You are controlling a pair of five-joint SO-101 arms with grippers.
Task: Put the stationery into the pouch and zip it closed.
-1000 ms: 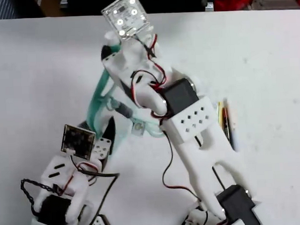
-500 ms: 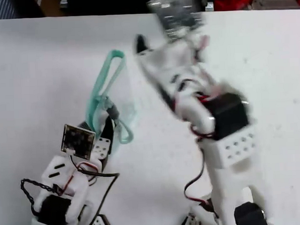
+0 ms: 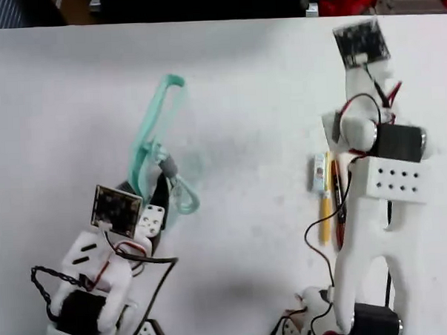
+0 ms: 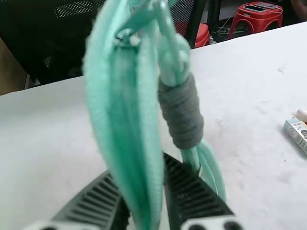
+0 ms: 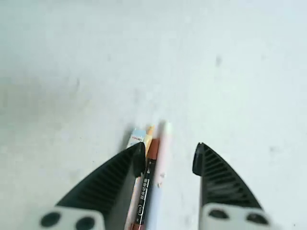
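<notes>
A white table [image 3: 49, 93] lies under even light. Beyond its far edge stand a black mesh chair [image 4: 67, 12] and a red stool [image 4: 261, 13].

1. The pouch [image 4: 124, 124] is showing mint green and carrying a grey band [image 4: 181, 112].
2. The left gripper [image 4: 140, 167] and right gripper [image 5: 169, 148] are both showing black, ribbed jaws.
3. The pencil [image 3: 326, 215] is showing yellow, the pen [image 3: 338, 207] dark reddish brown, and the eraser [image 3: 319, 171] pale blue and white.
4. The desk [image 3: 57, 93] is showing plain white.
</notes>
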